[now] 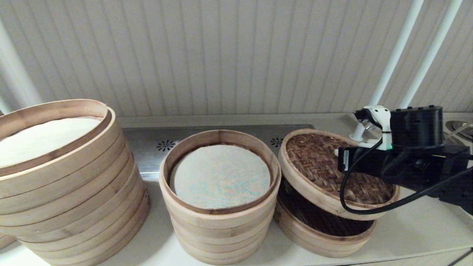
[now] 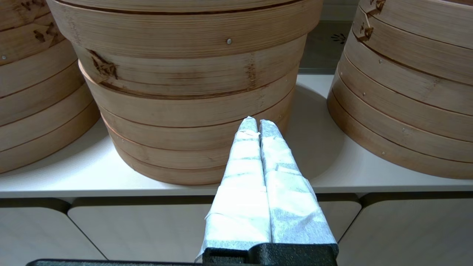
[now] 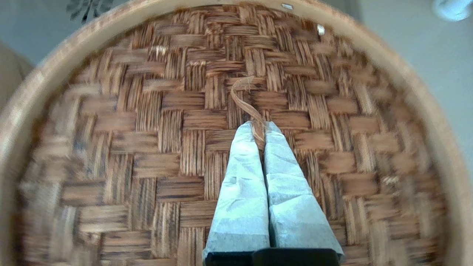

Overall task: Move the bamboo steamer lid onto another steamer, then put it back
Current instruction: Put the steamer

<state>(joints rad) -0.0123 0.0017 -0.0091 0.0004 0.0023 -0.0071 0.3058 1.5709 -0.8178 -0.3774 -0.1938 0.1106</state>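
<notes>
The bamboo steamer lid (image 1: 317, 162), with its dark woven top and pale rim, hangs tilted over a low basket (image 1: 325, 236) whose dark slatted floor shows underneath. My right gripper (image 3: 258, 127) is shut on the thin bamboo loop handle (image 3: 244, 96) at the lid's centre. My right arm (image 1: 410, 162) reaches in from the right. The lid's left side is raised; its right edge is near the basket rim. The other steamer (image 1: 218, 225), with its teal-flecked liner (image 1: 221, 175), stands just left of the lid. My left gripper (image 2: 258, 123) is shut and empty, low before the counter edge.
A much wider stack (image 1: 70, 207) with a white cloth stands at the left. A ribbed wall and two white pipes (image 1: 391, 62) are behind. A metal vent strip (image 1: 155, 144) runs along the back. The counter front edge (image 2: 111, 190) lies below the stacks.
</notes>
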